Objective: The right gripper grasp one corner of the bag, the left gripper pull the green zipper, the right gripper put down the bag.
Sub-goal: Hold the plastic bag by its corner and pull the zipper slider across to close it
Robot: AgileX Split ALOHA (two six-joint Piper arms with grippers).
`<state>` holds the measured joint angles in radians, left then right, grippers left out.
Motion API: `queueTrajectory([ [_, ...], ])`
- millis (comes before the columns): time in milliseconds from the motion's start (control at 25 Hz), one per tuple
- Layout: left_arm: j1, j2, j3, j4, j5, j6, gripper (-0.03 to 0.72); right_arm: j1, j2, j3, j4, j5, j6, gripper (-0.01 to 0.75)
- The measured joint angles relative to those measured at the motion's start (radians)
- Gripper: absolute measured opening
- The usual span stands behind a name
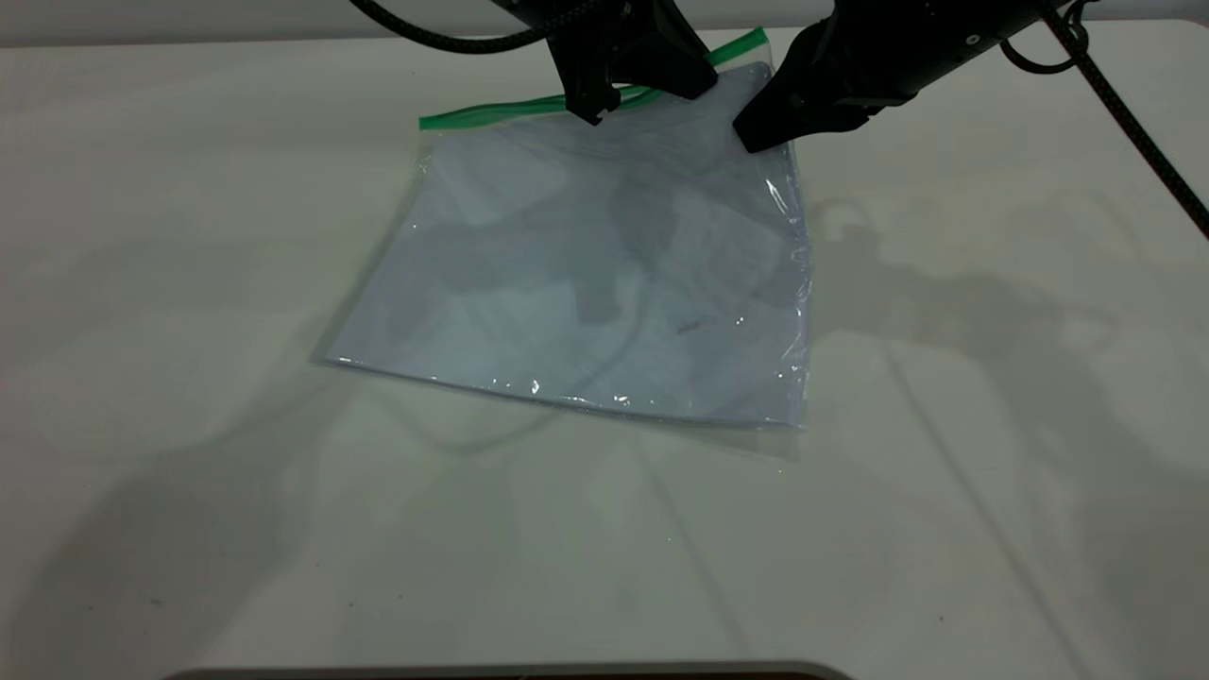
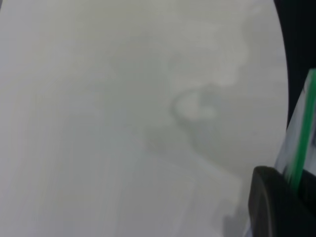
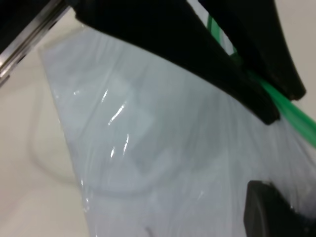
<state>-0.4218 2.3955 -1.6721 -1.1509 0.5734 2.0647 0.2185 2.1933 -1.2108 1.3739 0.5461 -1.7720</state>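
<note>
- Both grippers work at the far edge of the bag [image 1: 604,274], near the back of the table [image 1: 189,378].
- Left gripper [image 1: 628,90] sits on the green zipper [image 1: 491,112], nearer the right end of the strip, with one pointed finger on each side of it; the fingers are closed on the strip, as the left wrist view also shows, where the green band [image 2: 302,143] runs into the dark finger [image 2: 274,202].
- Right gripper [image 1: 760,127] comes in from the right and bites the bag just below its far right corner [image 1: 756,42]; its fingers are pressed together on the clear plastic.
- That far corner is raised off the table, with the green strip climbing toward it, while the near edge of the bag lies flat on the white surface.
- Pale sheets show through the plastic, and glints of light run along the near and right edges.
- From the right wrist view, the plastic [image 3: 163,148] stretches away under the dark fingers [image 3: 197,54], with the green strip [image 3: 291,111] crossing close beside them.
</note>
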Motion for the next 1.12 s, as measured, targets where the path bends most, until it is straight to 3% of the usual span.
queueTrajectory([
  [560, 0.049, 0.0, 0.0, 0.003, 0.031, -0.061, 0.046, 0.0, -0.001, -0.003, 0.03, 0.012, -0.001, 0.036],
  [1120, 0.162, 0.0, 0.0, 0.148, 0.093, -0.145, 0.051, 0.0, -0.002, -0.004, 0.037, 0.034, -0.001, 0.036],
])
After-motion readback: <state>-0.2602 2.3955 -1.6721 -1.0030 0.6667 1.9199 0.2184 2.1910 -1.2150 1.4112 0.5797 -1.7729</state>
